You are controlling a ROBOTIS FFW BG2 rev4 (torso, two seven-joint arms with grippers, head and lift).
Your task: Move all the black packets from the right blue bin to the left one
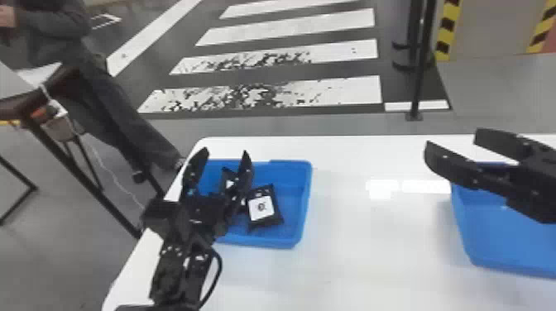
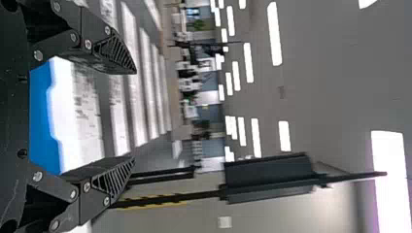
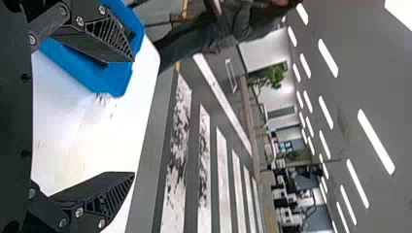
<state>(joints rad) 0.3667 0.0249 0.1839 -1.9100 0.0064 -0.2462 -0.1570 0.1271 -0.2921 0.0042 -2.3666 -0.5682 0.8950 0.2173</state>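
White bench (image 1: 351,256), rounded far-left corner. Beyond, grey floor (image 1: 198,124), white stripes (image 1: 285,29), nearest ones dark-flecked. Black pole (image 1: 418,82) at right, near yellow-and-black strip (image 1: 446,31). Dark-legged table (image 1: 20,105) at left, white cable (image 1: 101,163) drooping. Right wrist view: green plant (image 3: 275,77), lit ceiling lamps (image 3: 376,141).

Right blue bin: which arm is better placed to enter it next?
Likely right: its end effector is open by the far edge of the right bin, whereas the left end effector is at the left bin.

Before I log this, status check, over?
Left gripper open over left bin. Right gripper open above right bin. Black packet in left bin, left gripper partly blocking view.
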